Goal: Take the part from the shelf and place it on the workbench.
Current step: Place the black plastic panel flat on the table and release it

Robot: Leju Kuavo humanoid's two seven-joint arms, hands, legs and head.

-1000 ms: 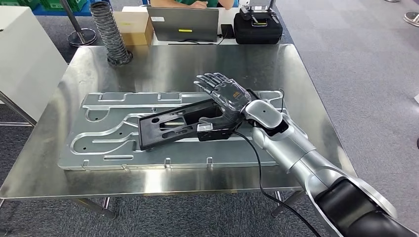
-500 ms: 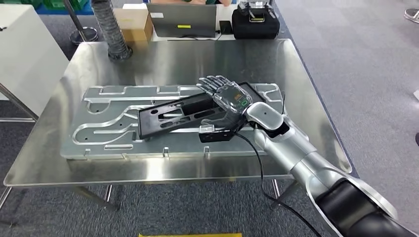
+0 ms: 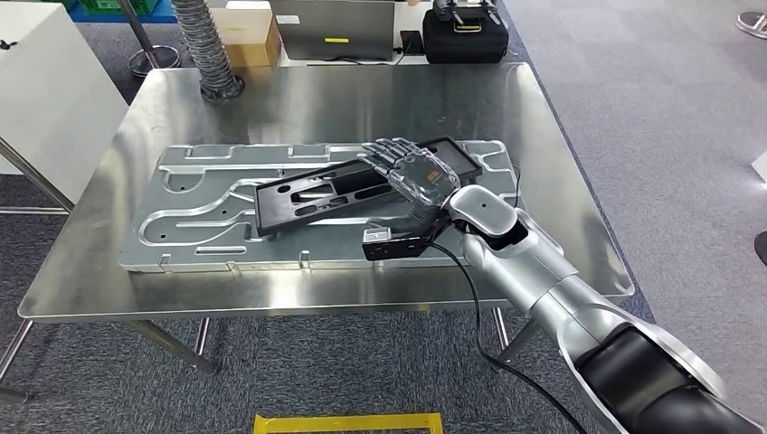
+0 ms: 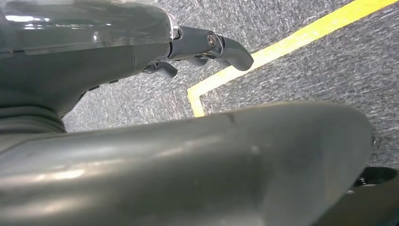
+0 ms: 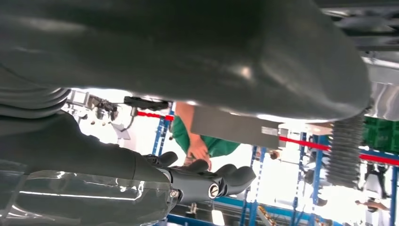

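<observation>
The black part (image 3: 348, 192) lies mid-frame on the grey moulded panel, so the right robot hand (image 3: 411, 181), fingers spread flat above it, need only withdraw.

A stainless-steel table (image 3: 298, 108) stands on grey carpet (image 3: 669, 117). Yellow floor tape (image 3: 348, 422) runs near its front edge. Beyond the far edge are a laptop (image 3: 336, 29), a black case (image 3: 466, 36), a cardboard box (image 3: 246, 41) and a ribbed hose (image 3: 206, 50); a white cabinet (image 3: 50, 99) stands beside the table.
</observation>
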